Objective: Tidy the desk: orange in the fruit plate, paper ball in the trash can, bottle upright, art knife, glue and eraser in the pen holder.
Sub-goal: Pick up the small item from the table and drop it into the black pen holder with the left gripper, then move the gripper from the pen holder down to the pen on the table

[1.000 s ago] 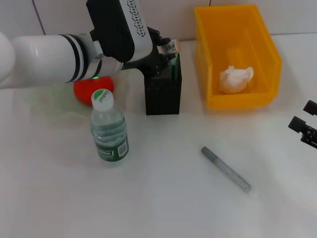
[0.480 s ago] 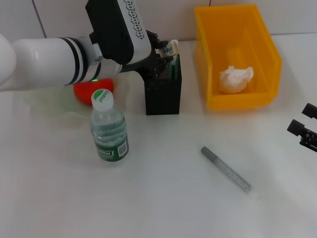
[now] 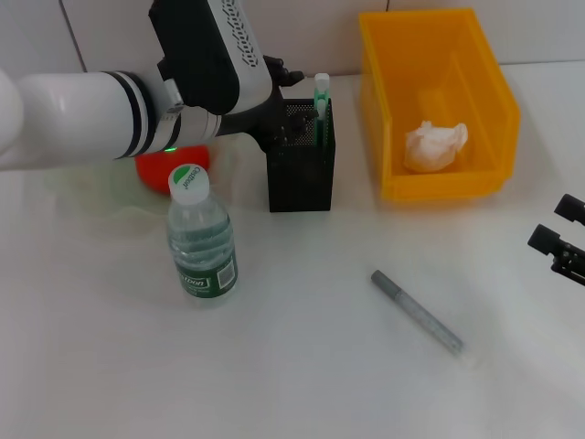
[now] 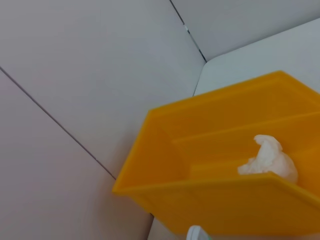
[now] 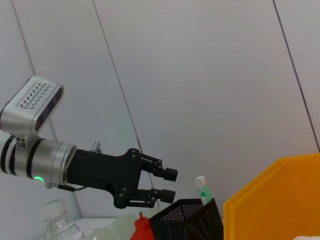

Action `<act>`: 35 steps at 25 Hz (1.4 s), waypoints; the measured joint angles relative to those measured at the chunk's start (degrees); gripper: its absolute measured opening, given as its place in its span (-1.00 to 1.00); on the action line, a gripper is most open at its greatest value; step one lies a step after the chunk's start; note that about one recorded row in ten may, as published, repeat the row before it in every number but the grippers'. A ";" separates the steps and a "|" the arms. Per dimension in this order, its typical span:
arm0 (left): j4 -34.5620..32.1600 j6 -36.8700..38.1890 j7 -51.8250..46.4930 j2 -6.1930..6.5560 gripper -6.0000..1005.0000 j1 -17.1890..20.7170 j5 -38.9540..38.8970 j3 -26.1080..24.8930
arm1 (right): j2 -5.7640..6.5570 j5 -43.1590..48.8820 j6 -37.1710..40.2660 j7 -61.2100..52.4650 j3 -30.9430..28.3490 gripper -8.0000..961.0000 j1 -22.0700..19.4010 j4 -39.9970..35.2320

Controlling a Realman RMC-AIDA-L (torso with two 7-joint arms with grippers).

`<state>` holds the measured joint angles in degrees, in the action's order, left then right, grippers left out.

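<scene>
Left claw (image 5: 169, 185): mine, hanging above and just behind the back rim of the pen holder (image 3: 301, 169), fingers spread with nothing between them.

Pen holder: black mesh cup, upright, directly below and in front of my left claw. A white-and-green stick (image 3: 321, 102) pokes up from its far corner, just beside my fingertips. I cannot tell what else lies inside; the mesh hides the contents.

Orange (image 3: 164, 166): red, below my left forearm and mostly covered by it. It sits in the fruit plate (image 3: 87, 187), a pale-green glass dish that is faint against the table and partly hidden by my arm.

Bottle (image 3: 199, 236): clear plastic, green label, white cap with green print, standing upright nearer to me than my left claw, in front of the orange.

Trash can (image 3: 439, 101): yellow-orange bin beside the pen holder, on the far side of it from my left arm. The paper ball (image 3: 435, 146), a crumpled white wad, lies inside on its floor.

Grey pen-like stick (image 3: 417, 311): lying flat on the table, well apart from my left claw, between the bottle and my right claw.

Right claw (image 3: 559, 240): mine, held above the table to the right of the trash can, cut off by the frame; I cannot tell how its fingers stand.
</scene>
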<state>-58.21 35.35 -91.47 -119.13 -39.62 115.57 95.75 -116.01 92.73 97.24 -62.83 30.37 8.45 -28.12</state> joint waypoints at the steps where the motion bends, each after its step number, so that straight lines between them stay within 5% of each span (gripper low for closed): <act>1: -0.15 -0.05 -0.02 0.00 -0.30 0.14 0.00 0.05 | 0.00 0.00 0.07 -0.05 -0.01 0.61 -0.05 0.00; 10: -7.59 3.47 -4.65 0.43 -0.07 2.77 -1.39 -1.23 | -0.04 0.00 0.83 -0.59 -0.45 0.61 -0.44 0.00; 12: -11.56 21.94 1.44 0.67 0.11 4.31 -15.08 -11.98 | 0.03 -0.02 0.88 -0.68 -0.46 0.61 -0.45 0.00; 15: -10.12 34.59 6.53 0.76 0.47 4.69 -23.54 -19.30 | 0.13 -0.25 0.92 -1.04 -0.50 0.61 -0.48 -0.03; 20: -1.75 49.92 14.04 0.71 0.59 6.90 -32.74 -27.85 | 0.65 -0.34 1.09 -4.63 -1.83 0.61 -0.52 -1.56; 25: 1.83 52.64 17.70 0.64 0.58 9.11 -35.58 -28.69 | 1.31 -0.18 4.91 -13.99 -2.15 0.60 -0.96 -9.22; 26: 8.08 57.12 27.29 0.52 0.58 15.60 -39.19 -27.06 | 1.41 0.20 5.85 -19.86 -2.18 0.60 -0.96 -15.21; 27: 9.37 58.12 30.16 0.52 0.58 17.56 -39.21 -25.77 | 1.41 0.20 5.85 -19.86 -2.18 0.60 -0.96 -15.21; 30: 13.86 59.78 35.63 0.54 0.58 21.54 -39.24 -22.68 | 1.44 2.33 6.02 -28.15 -2.06 0.60 -0.02 -24.30; 35: 23.89 59.05 37.97 0.59 0.58 22.41 -39.50 -23.94 | 1.00 13.45 7.18 -43.06 -0.72 0.60 4.42 -42.13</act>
<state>-34.32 94.39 -53.50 -118.55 -17.21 76.07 71.81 -115.01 106.18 104.42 -105.89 29.65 12.88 -70.25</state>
